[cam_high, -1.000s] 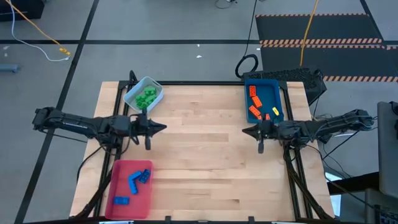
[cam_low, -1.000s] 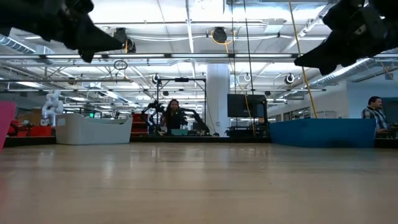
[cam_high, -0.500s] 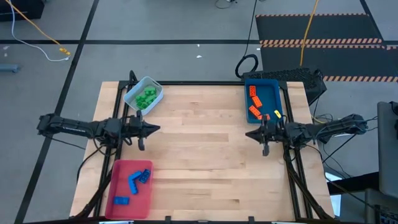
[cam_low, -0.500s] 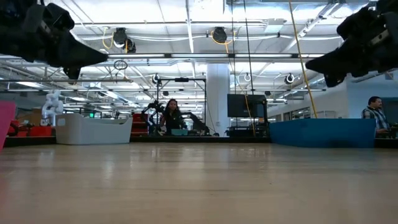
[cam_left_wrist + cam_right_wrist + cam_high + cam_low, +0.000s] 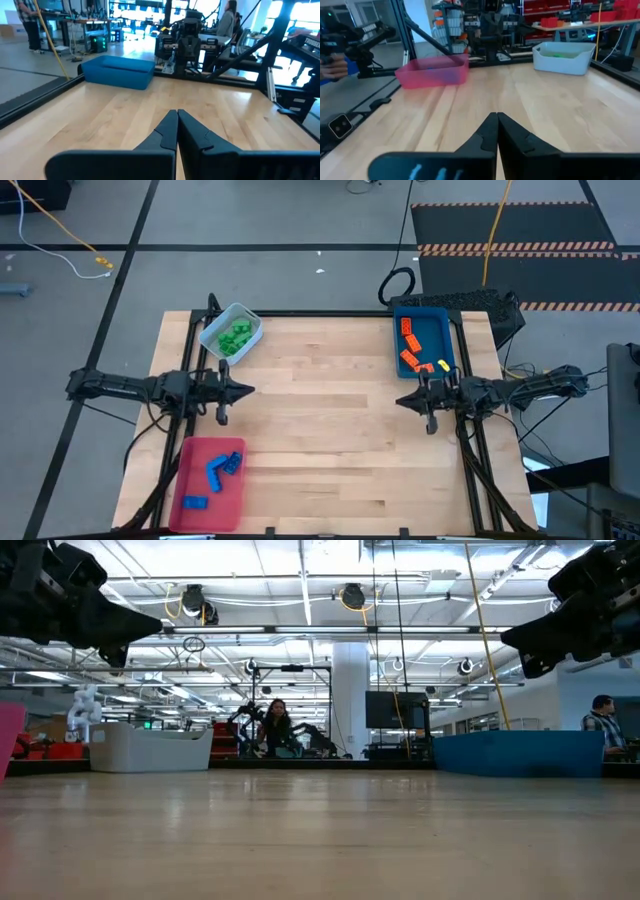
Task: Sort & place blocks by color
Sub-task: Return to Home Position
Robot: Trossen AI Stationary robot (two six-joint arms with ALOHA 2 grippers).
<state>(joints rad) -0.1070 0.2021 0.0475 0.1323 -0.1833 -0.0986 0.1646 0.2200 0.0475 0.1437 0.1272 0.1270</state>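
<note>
High view: the left tool (image 5: 244, 389) hangs over the surface (image 5: 330, 430) at mid-left of frame, btwn the pale tray (image 5: 257, 330) above it & the red tray (image 5: 196, 452) below it, tip pointing toward frame ctr. Its fingers (image 5: 167, 131) are pressed together w/ nothing btwn them; the left wrist view shows them meeting in a point. The right tool (image 5: 402, 399) sits opposite at mid-right, just below the blue tray (image 5: 452, 345), tip also toward ctr. Its fingers (image 5: 487, 132) are likewise pressed together & empty. In the low view both tools are well up off the surface, one in the upper left corner, the other in the upper right.

All blocks lie in trays. The green blocks (image 5: 236, 336) are in the pale tray at the surface's upper left. The orange blocks (image 5: 409, 345) are in the blue tray at upper right. The blue blocks (image 5: 221, 469) are in the red tray at lower left, spread apart.

Low view, ctr bkgd: a person (image 5: 277, 726) beyond the surface.
</note>
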